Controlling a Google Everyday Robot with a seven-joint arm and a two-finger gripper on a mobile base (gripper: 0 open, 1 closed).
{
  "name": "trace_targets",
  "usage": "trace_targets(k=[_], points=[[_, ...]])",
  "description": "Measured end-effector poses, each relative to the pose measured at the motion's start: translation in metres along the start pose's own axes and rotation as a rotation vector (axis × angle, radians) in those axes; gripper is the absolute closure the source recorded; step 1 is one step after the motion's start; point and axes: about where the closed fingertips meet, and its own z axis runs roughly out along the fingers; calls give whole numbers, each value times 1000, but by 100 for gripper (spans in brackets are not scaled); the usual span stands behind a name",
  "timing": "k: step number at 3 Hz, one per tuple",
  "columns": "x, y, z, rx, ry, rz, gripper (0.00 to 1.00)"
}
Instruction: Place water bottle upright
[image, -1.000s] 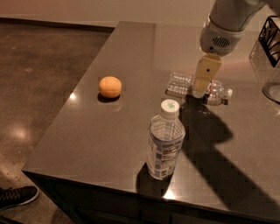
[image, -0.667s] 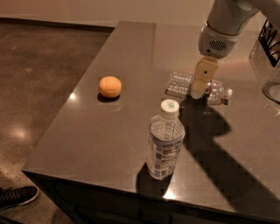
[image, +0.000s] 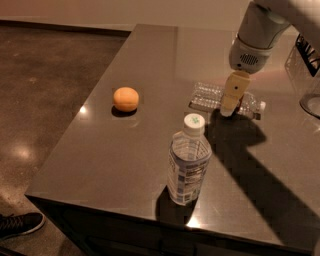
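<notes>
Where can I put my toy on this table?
Bare: front left of the table, between the orange and the standing bottle, and the far end behind the orange. Crowded: right side, where the gripper hangs at the lying water bottle.

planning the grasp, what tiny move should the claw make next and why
Likely ease the claw a touch lower over the slim clear ribbed plastic bottle: it lies on its side on the dark tabletop, the claw hangs at its middle, and it must be gripped before standing.
</notes>
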Motion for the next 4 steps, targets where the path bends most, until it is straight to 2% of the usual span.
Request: trace_targets(k=[2, 3, 4], points=[[15, -6, 22, -22, 35, 28, 0], [16, -8, 25, -41, 33, 35, 17], [17, -7, 27, -71, 20, 39, 42]])
